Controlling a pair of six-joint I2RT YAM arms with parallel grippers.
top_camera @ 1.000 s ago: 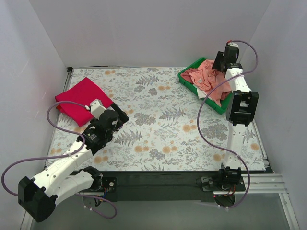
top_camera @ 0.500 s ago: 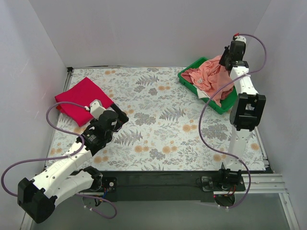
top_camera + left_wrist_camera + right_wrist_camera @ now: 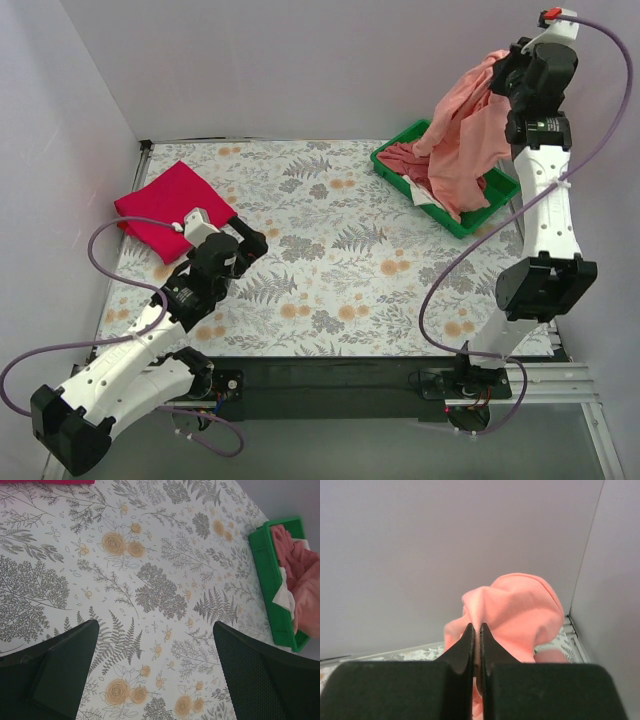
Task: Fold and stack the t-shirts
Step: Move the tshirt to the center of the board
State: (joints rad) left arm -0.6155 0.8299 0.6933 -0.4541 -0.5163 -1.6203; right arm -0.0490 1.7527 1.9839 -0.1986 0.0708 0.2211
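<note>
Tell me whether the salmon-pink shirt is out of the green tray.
Partly out. The salmon-pink shirt hangs from the shut right hand above the green tray, its lower end reaching down to it.

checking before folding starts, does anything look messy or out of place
The green tray holds crumpled shirts, with white fabric bunched at its rim. The salmon-pink t-shirt hangs bunched from the right hand.

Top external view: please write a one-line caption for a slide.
Right gripper holds a salmon-pink t-shirt up over the green tray; left gripper open.
</note>
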